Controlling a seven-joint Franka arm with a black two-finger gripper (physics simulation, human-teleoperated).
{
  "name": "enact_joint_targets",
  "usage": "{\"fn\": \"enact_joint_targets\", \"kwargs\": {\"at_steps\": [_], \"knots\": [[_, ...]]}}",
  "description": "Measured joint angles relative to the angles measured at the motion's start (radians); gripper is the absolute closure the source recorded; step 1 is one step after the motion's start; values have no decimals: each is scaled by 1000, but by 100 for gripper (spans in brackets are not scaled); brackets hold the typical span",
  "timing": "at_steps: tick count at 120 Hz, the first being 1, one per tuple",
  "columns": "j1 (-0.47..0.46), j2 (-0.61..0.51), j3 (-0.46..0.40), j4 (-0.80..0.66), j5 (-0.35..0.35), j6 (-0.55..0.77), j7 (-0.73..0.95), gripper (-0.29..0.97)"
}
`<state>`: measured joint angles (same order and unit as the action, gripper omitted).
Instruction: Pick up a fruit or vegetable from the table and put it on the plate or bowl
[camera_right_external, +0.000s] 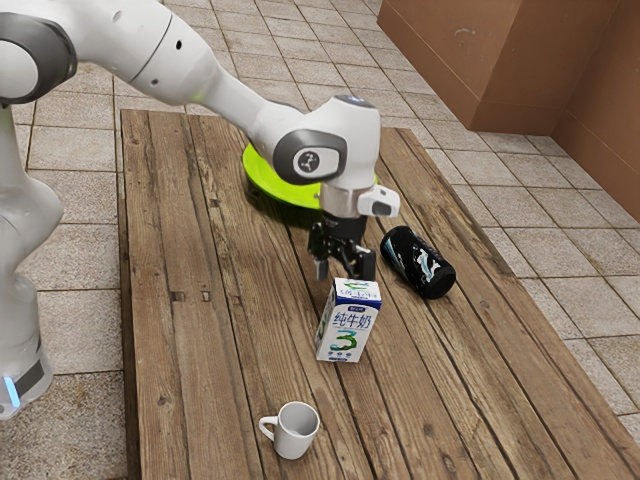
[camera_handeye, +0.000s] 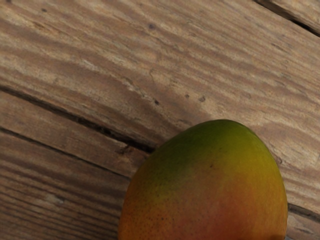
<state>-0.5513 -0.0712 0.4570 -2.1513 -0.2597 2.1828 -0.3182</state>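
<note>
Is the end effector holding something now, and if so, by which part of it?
It cannot be told: the mango is close under the end effector, which is low behind the milk carton.

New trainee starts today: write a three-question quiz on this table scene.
1. True or false: the milk carton lies on its side.
2. Which fruit does the wrist view show? A) apple B) mango C) banana
3. Fill in: the plate behind the arm is ___ in colour.

Key: 1 false, it stands upright; 2 B; 3 green.
</note>
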Motion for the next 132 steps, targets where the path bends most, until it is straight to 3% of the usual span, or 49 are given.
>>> {"fn": "enact_joint_targets", "kwargs": {"at_steps": [90,132], "knots": [[-6,27,2,-1,-19,38,-4,4],[-11,32,2,-9,-15,47,-2,27]]}}
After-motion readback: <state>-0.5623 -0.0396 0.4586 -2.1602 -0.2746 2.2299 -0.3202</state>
